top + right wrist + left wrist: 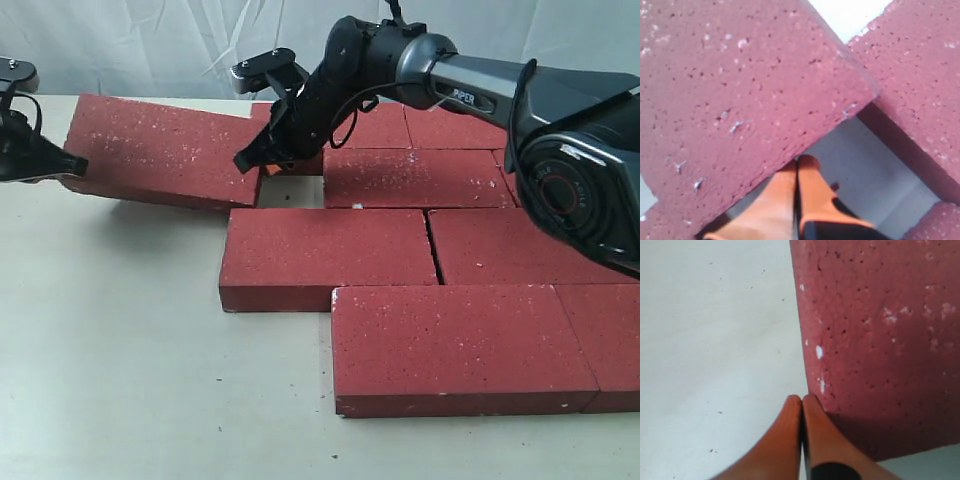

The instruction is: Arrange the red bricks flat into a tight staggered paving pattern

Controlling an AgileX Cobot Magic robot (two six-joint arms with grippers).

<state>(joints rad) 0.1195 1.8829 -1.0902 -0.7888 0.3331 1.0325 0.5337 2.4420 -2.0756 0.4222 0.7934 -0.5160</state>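
Now | left gripper [802, 400]: fingers together, tips at tilted brick [160, 150] | right gripper [797, 161]: likewise, opposite end

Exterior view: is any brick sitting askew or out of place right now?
Yes. The dark red rectangular paver brick at the far left lies skewed to the laid rows and seems propped up, one corner overlapping a neighbouring brick. The left gripper and right gripper, jaws shut, sit at its ends.

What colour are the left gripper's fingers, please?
Orange: the fingers of the left gripper show it best in the left wrist view, pressed together.
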